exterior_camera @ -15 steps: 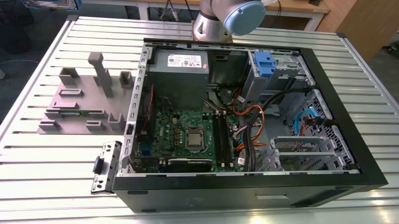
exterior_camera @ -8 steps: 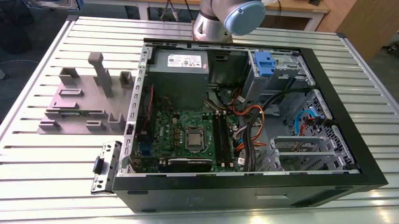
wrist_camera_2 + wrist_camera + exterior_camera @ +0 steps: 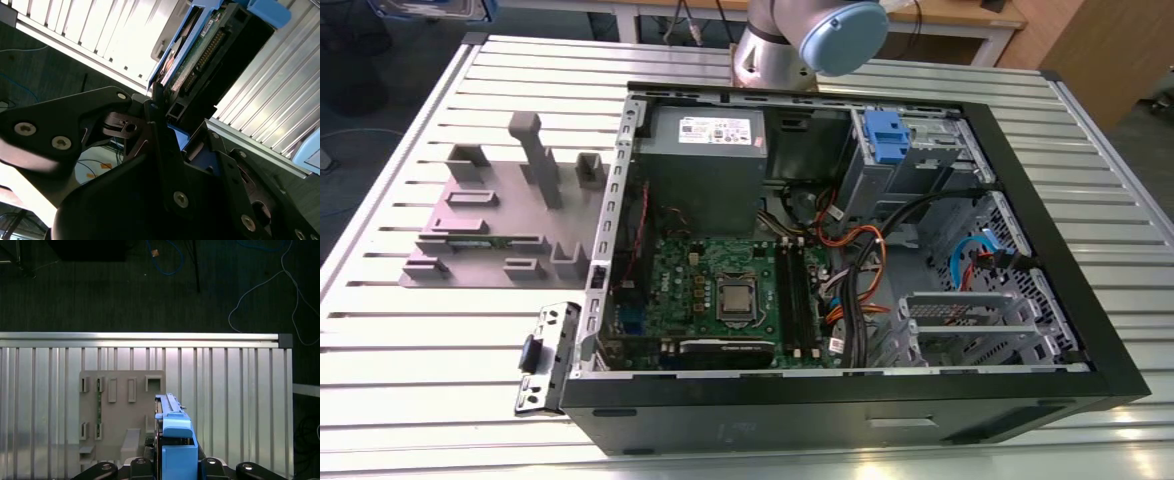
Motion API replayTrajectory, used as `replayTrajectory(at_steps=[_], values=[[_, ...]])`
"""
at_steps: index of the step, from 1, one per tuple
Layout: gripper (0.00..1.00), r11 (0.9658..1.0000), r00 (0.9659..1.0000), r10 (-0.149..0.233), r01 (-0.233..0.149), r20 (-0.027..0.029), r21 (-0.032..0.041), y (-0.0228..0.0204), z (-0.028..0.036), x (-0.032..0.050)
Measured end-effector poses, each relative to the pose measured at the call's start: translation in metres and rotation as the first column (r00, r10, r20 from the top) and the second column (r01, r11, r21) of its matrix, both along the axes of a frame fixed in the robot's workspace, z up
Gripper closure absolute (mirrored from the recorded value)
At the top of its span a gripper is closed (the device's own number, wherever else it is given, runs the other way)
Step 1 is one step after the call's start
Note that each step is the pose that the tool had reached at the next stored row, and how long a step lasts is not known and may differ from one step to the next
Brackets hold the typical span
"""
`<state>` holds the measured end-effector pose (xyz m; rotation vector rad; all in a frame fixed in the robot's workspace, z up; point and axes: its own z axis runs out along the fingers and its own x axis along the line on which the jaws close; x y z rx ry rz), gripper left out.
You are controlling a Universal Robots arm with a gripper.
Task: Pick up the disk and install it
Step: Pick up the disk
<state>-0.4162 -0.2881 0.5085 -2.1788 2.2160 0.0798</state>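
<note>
Gripping the disk [image 3: 172, 437] edge-on, the hand [image 3: 175, 465] is closed on it, with black fingers [image 3: 140, 465] on either side of the blue bracket; we record this in the first wrist view. In the second wrist view we note the disk [image 3: 200, 55] with its green circuit board and connector row exposed, and one finger [image 3: 162, 135] lying along it. The disk is off the surface [image 3: 240, 400], held over a corner of the grey fixture board [image 3: 122, 405]. That board lies near the surface's edge bordering the dark floor [image 3: 150, 290]. We hold the disk well above the board. In the exterior view the board [image 3: 480, 225] lies just beside the open computer case [image 3: 854, 400], toward the surface's edge on the exterior view's left. Inside the case we find a grey power-supply box [image 3: 707, 150] in one corner and a blue latch [image 3: 886, 135] on a grey cage near it. The arm [image 3: 814, 40] rises behind the case.
</note>
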Motion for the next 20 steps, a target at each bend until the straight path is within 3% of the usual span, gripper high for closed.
replayTrajectory(at_steps=[20], values=[[0.64,1.0000,1.0000,0.000,0.000,-0.0001,-0.0001,-0.0049,0.0000,0.0000]])
